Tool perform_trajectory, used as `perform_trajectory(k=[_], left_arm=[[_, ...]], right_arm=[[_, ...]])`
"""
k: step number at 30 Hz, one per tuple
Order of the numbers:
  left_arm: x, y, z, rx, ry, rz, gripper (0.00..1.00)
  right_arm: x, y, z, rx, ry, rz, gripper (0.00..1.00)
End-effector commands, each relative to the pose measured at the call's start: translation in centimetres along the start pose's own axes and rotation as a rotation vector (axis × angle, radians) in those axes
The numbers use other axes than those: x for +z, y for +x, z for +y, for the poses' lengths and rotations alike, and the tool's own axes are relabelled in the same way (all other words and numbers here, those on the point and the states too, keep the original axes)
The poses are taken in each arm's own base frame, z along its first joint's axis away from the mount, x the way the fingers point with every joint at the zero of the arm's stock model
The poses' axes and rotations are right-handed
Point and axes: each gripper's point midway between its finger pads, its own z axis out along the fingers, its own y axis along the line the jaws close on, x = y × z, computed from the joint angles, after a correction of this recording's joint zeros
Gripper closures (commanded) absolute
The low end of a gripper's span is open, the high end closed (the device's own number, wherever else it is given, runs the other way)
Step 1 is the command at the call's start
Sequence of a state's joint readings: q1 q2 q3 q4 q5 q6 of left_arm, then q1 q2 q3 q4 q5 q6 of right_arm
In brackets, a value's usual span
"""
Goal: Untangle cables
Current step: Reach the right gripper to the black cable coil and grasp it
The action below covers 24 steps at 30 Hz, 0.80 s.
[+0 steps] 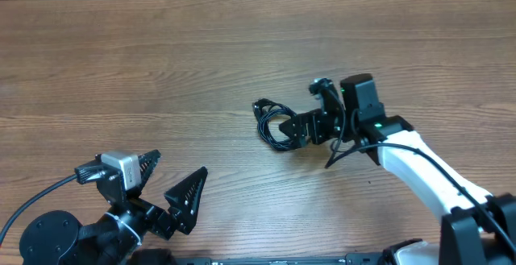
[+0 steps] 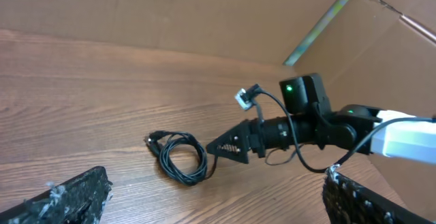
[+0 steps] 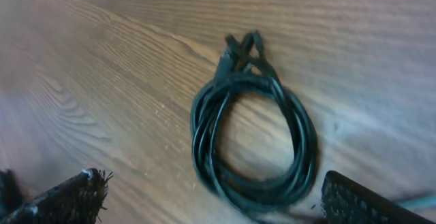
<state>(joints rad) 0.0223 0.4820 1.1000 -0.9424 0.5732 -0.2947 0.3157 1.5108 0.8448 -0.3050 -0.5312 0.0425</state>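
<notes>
Wooden table, coiled cables, right gripper spread wide near them, left gripper released

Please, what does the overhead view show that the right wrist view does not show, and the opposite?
Only overhead: the open left gripper, well apart from the work, and the white right arm. Only right wrist: a close view of the small plug ends, gathered at one side of the loop. Both: the thin black cables coiled in a small bundle on the brown wooden table, with the open right gripper close to them.
</notes>
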Motion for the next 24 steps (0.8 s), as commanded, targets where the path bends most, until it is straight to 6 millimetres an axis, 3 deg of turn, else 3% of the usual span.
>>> perform_trajectory(k=[1,4,11,14,23,24], left_arm=[[0.1,-0.2,0.3,0.030,-0.013,-0.010,0.00],[0.1,-0.2,0.3,0.030,-0.012,-0.011,0.00],[0.1,-0.3,0.3,0.031,-0.011,-0.012,0.00],[0.1,-0.4,0.2,0.033,-0.008,-0.016,0.00],[0.1,-0.4,0.2,0.032,-0.007,-0.018,0.00],[0.1,-0.4,0.2,0.032,-0.007,-0.018,0.00]], right_arm=[[0.5,-0.7,-0.6,-0.141,0.018,-0.026,0.00],[0.9,-1.1,-1.5,-0.227,0.058,-0.037,0.00],[2.0,-0.1,-4.1,-0.200,0.158,0.007,0.00],[2.7,0.8,-4.8,-0.176,0.166,0.037,0.09],[5.0,3.6,-6.7,-0.086,0.180,0.126,0.19],[5.1,3.7,-6.8,-0.077,0.180,0.129,0.25]])
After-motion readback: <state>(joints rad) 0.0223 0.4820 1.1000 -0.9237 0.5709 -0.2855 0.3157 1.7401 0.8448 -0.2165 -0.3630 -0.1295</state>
